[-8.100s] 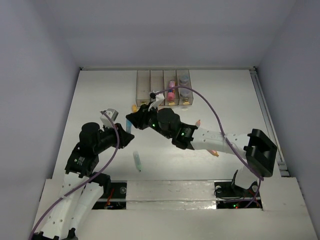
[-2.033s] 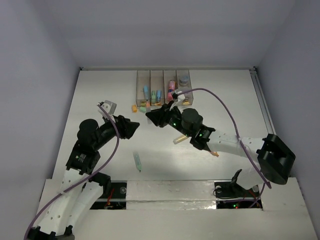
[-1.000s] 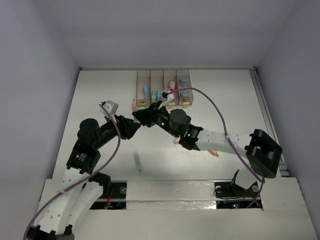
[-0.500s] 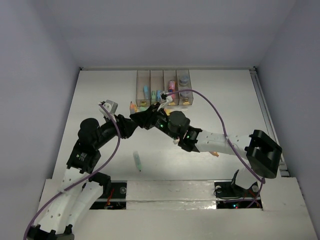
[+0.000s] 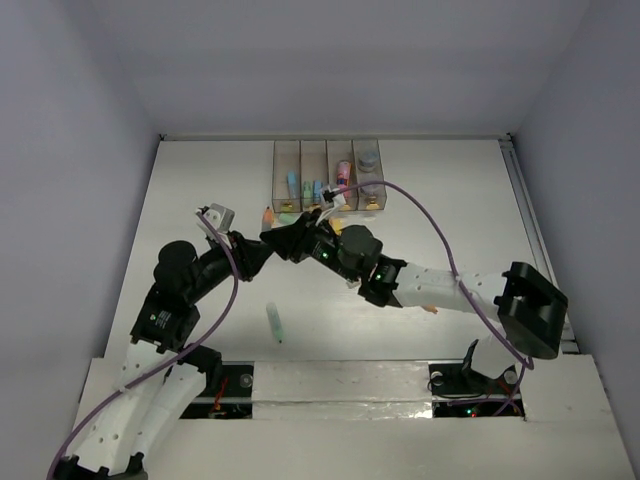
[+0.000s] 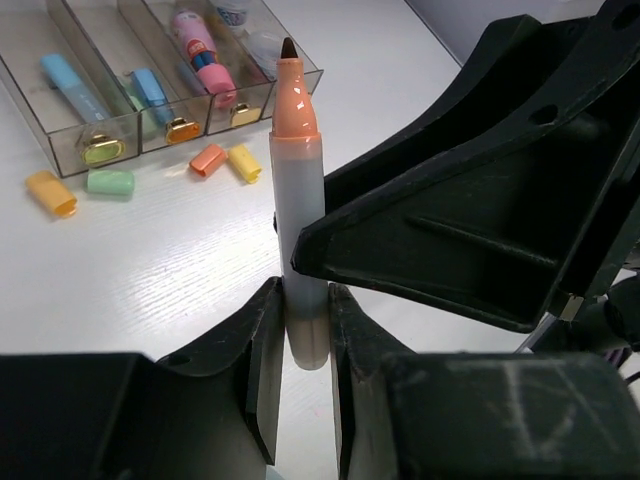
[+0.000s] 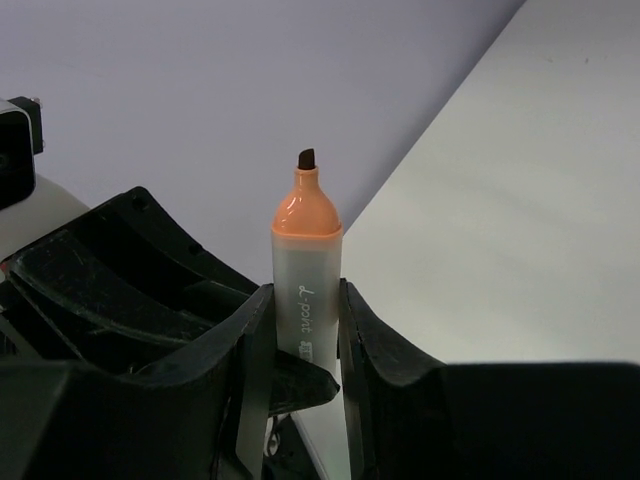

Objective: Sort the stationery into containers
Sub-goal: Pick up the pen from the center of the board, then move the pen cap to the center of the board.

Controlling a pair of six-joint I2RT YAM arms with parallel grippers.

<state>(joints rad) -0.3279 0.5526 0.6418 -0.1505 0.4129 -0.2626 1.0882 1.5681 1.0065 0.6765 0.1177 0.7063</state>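
table: white work surface, with the sorting judged partly done.
bins: four clear compartments in a row at the far edge. Blue sticks lie in the two on the left, a pink stick in the third and grey-blue rounds in the fourth, so that share of the job looks finished.
left gripper: clamped on the lower end of the marker, in mid-air over the middle of the table, on the near side of the bins.
right gripper: fingers pressed on the same barrel higher up. Both arms grip it at once, which reads as a hand-over between them.
marker: orange-tipped and uncapped, with a pale barrel, upright between the two grippers. It is off the table and not in any bin.
teal stick: lies alone on the open table between the arms, not yet sorted.
caps: four loose ones, amber, green, orange and yellow, lie just in front of the bins, still to be put away.
orange piece: beside the right arm, too small to identify, also left to do.
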